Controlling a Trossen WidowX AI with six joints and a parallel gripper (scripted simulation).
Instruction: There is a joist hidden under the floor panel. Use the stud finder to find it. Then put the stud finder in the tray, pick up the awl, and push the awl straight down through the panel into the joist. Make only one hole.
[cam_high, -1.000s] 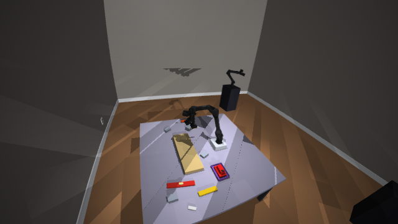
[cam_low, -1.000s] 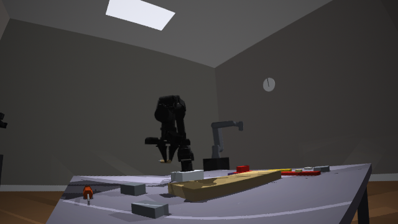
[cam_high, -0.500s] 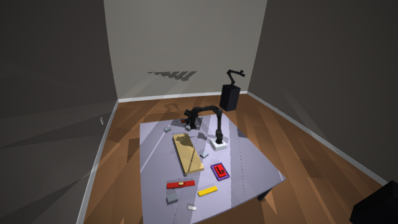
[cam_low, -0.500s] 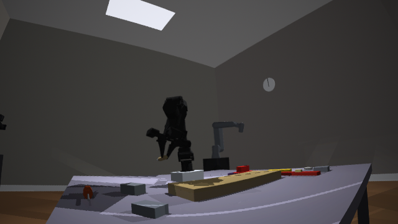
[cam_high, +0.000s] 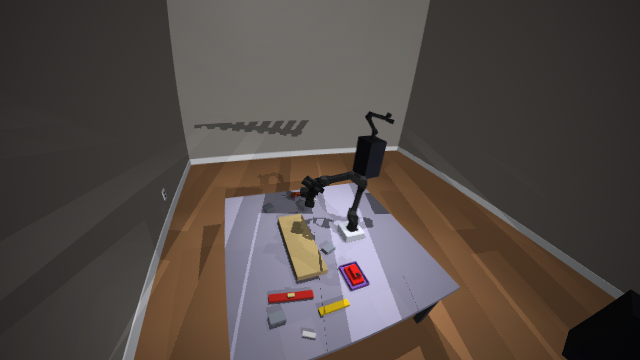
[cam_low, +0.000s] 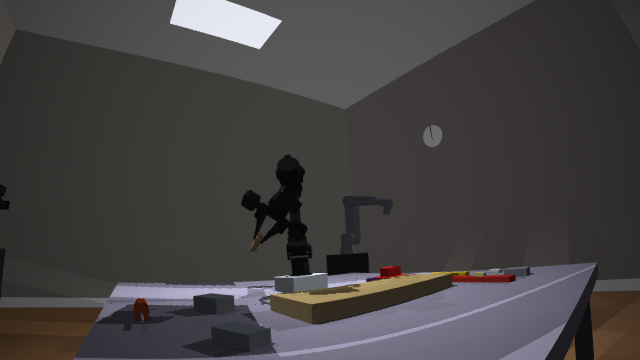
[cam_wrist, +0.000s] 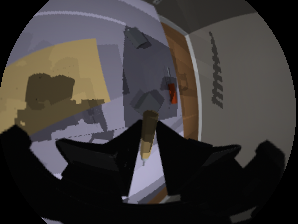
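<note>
Tan, the awl sits tilted between the fingers.

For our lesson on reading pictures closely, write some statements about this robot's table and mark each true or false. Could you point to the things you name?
1. The gripper (cam_high: 310, 204) (cam_low: 259, 239) (cam_wrist: 149, 123) is shut on the awl (cam_low: 256, 243) (cam_wrist: 149, 132). True.
2. The red stud finder (cam_high: 354, 274) (cam_low: 390, 271) lies on the floor panel. False: it is in the purple-rimmed tray (cam_high: 363, 286).
3. The awl's tip is pressed into the floor panel (cam_high: 299, 251) (cam_low: 370, 299) (cam_wrist: 75, 55). False: the awl is held in the air, away from it.
4. The awl is tilted. True.
5. The yellow bar (cam_high: 334, 307) stands upright. False: it lies flat on the table (cam_high: 400, 270) (cam_low: 400, 325).
</note>
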